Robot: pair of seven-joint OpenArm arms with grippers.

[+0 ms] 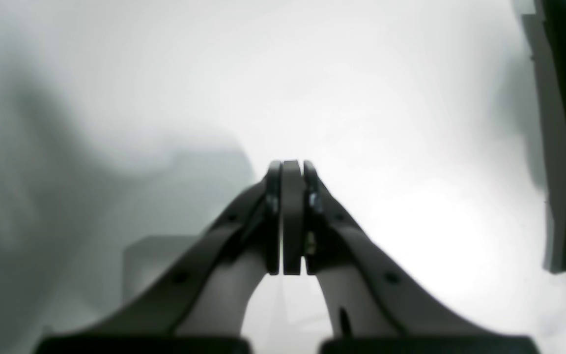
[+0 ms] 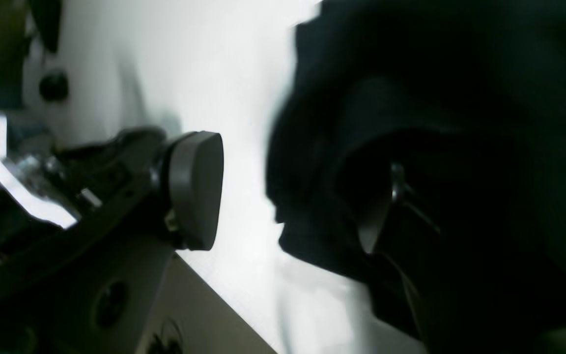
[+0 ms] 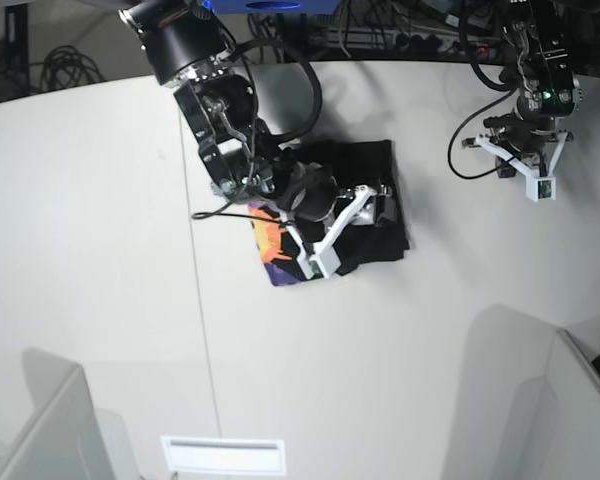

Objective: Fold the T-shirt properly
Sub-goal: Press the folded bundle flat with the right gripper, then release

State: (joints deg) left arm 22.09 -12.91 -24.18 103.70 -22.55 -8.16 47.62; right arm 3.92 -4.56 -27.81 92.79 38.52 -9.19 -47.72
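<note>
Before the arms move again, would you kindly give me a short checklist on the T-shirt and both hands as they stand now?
1. Right hand open: ok, one pad stands apart from the cloth in the right wrist view.
2. Right hand free of the T-shirt: cannot tell, the far finger is hidden in the dark fabric.
3. Left hand shut and holding nothing: ok.
4. Left hand away from the shirt: ok, it hangs over the bare white table off to the side.
5. Shirt folded into a compact bundle: ok, though the arm hides part of it.
6. Print tucked in: not ok, an orange and purple patch shows at one edge.
</note>
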